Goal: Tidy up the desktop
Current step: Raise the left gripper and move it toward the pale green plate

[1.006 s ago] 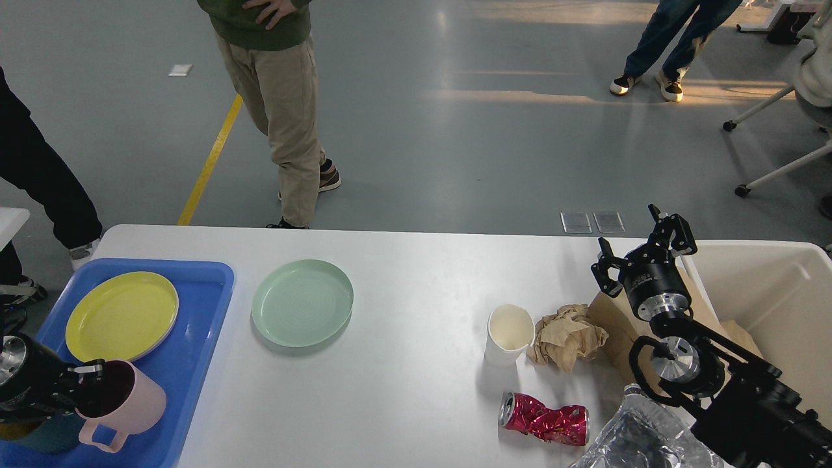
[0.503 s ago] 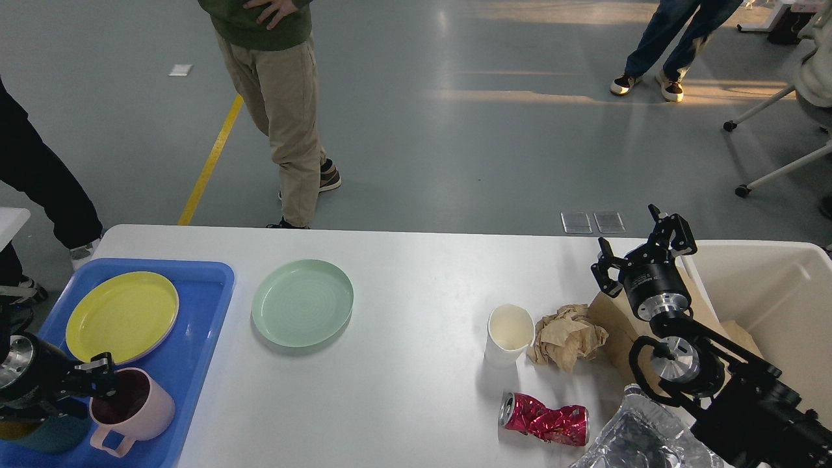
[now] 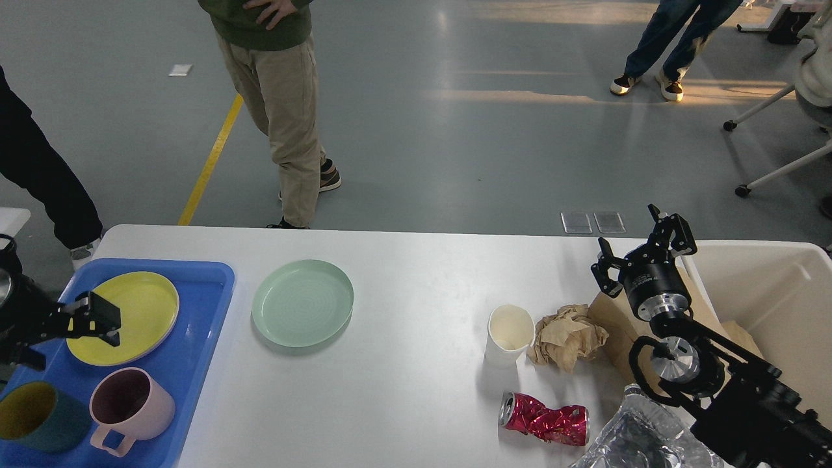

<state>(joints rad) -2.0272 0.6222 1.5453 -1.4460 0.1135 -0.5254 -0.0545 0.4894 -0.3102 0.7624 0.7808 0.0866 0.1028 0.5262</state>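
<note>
The white desktop [image 3: 416,273] fills the lower view. At its left, a blue tray [image 3: 201,312] holds a yellow plate [image 3: 140,305], a pink mug [image 3: 133,406] and a teal cup [image 3: 36,416]. My left gripper [image 3: 97,318] is open and empty, raised over the yellow plate's left part, above and behind the mug. A green plate [image 3: 302,302] lies on the desktop beside the tray. My right gripper [image 3: 634,240] is open and empty, held high at the right, over a brown paper bag [image 3: 614,318].
A white paper cup [image 3: 510,331], crumpled brown paper [image 3: 569,338], a crushed red can [image 3: 543,419] and a clear plastic bottle lie at the right. A beige bin [image 3: 773,292] stands off the right edge. People stand beyond the far edge.
My left gripper set the pink mug down upright in the tray, let go and rose back over the yellow plate. The teal cup now shows. The right arm has not moved.
</note>
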